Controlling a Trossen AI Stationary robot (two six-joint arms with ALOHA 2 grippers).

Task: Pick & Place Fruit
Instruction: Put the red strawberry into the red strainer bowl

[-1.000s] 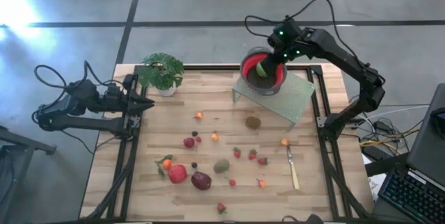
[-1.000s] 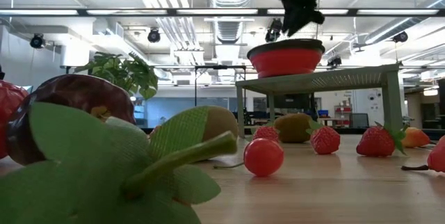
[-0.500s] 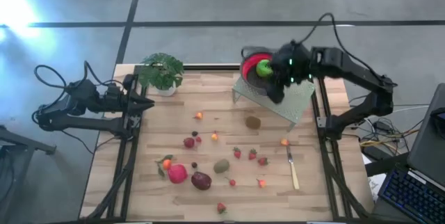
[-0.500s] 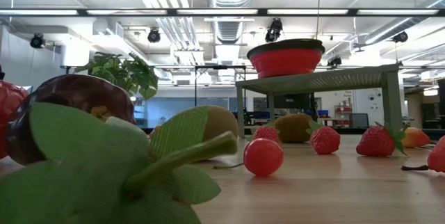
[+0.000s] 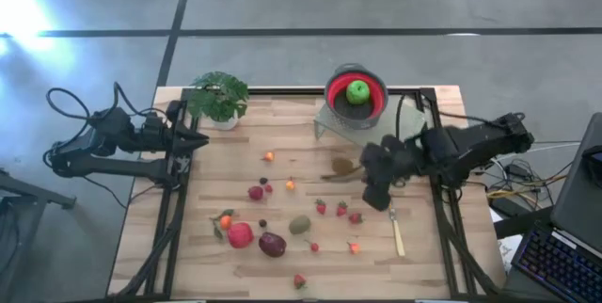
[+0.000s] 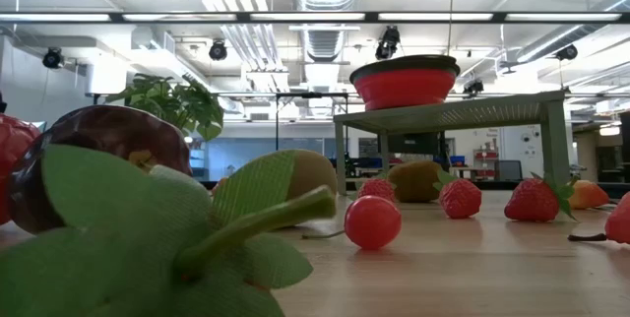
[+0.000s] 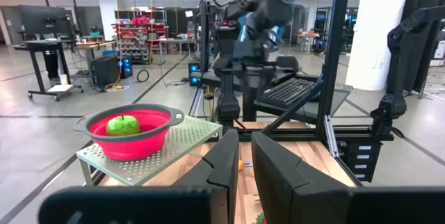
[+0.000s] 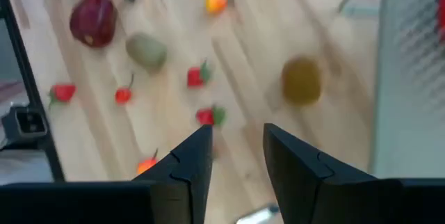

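A green apple [image 5: 357, 91] lies in the red bowl [image 5: 331, 94] on a perforated metal rack [image 5: 325, 122] at the table's far side. Other fruit lies loose on the wood: a brown kiwi [image 8: 301, 79], a green kiwi [image 5: 299, 224], a plum [image 5: 272, 244], a red apple [image 5: 240, 235], strawberries [image 8: 197, 76] and small orange pieces [image 5: 290, 184]. My right gripper [image 5: 373, 195] hangs open above the table, just near of the rack and right of the brown kiwi [image 5: 341, 165], with nothing between its fingers [image 8: 184, 165]. My left gripper [image 5: 198, 140] waits shut at the table's left edge.
A potted plant [image 5: 218, 96] stands at the far left corner. A pale-handled knife [image 5: 396, 230] lies near the right edge, just below my right gripper in the high view. Black frame rails run along the table's sides. In the low view the bowl [image 6: 405, 81] sits on the rack [image 6: 453, 112].
My right gripper has swung from over the red bowl toward the table's near edge, past the rack, and now hangs over the loose fruit. It has rolled on the way and left the top of the low view. The green apple stays in the bowl.
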